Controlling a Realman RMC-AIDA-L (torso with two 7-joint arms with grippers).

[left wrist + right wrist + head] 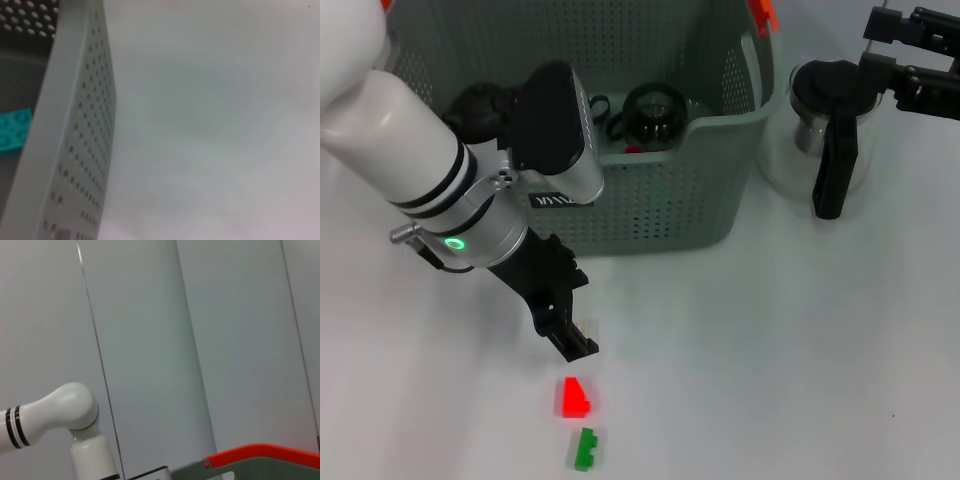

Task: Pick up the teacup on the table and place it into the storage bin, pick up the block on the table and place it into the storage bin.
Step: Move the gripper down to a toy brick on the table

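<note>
While I watch through the head camera, the storage bin (660,215), a grey-green perforated basket with an orange-red handle top, sits at the far middle of the white surface (770,350). Inside it I can see a dark glass teacup (655,110) lying near the front wall, and another dark item (475,105) to its left that I cannot identify. The left wrist camera also shows a teal block (12,135) on the bin's floor, just inside the wall.

Right of the bin, just beside its wall, stands a glass teapot (820,130) with a black handle and lid.

On the surface in front of the bin lie a red block (573,397) and, just nearer to me, a green block (586,449), close together but apart.

My left arm reaches in from the upper left, angled downward in front of the bin. The left gripper (570,340) hangs just above and behind the red block, holding nothing; its fingers are fully spread.

The right gripper (920,55) sits at the far right edge, beside the teapot. Its fingers are open too.
</note>
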